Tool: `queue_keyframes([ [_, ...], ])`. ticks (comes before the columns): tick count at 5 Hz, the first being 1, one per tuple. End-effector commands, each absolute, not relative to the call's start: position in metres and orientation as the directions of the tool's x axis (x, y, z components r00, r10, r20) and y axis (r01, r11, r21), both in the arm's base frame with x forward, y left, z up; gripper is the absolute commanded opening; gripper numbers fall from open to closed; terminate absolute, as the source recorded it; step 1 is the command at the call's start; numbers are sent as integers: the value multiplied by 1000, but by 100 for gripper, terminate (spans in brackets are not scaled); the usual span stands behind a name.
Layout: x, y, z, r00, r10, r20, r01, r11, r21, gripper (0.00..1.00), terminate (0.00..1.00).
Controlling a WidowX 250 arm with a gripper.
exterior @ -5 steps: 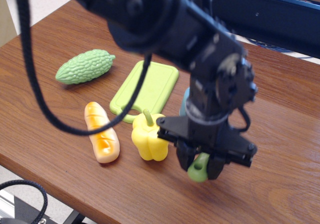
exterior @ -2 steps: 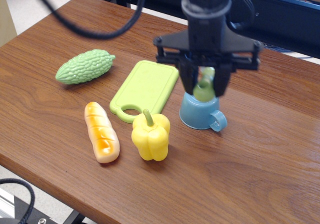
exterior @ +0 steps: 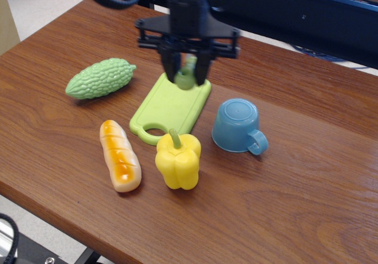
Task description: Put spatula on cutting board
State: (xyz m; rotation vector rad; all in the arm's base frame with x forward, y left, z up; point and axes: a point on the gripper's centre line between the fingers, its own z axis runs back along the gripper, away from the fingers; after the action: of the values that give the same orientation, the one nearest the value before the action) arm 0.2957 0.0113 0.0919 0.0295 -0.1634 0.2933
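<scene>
Clenched on the spatula (exterior: 186,78), handle end showing between the fingers, gripper (exterior: 186,80) hanging over the far end of the board (exterior: 168,107), toward the bench's far edge. Best lowered straight down until the spatula nearly touches, then released flat inside the rim, short of the handle hole. Blue cup (exterior: 237,126) just right of the board, upside down, seemingly empty.

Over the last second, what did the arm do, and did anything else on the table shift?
The gripper, shut on the spatula, carried it from the table's front, past the cup, to over the far end of the board. It has not let go. Gourd, bread, pepper, cup and board stayed put.
</scene>
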Motion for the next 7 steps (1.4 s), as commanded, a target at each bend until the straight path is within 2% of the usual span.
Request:
queue_keyframes([
  [1,310,57,97,930,288,227,-302,953,29,0,0],
  [3,311,56,61,951,221,215,-241,968,71,0,0],
  [4,305,53,49,958,192,215,-216,972,94,0,0],
  [5,300,56,46,954,199,226,-228,968,109,0,0],
  [6,291,68,39,952,253,172,-278,951,138,100,0],
  [7,288,78,45,945,272,183,-297,946,130,100,0],
])
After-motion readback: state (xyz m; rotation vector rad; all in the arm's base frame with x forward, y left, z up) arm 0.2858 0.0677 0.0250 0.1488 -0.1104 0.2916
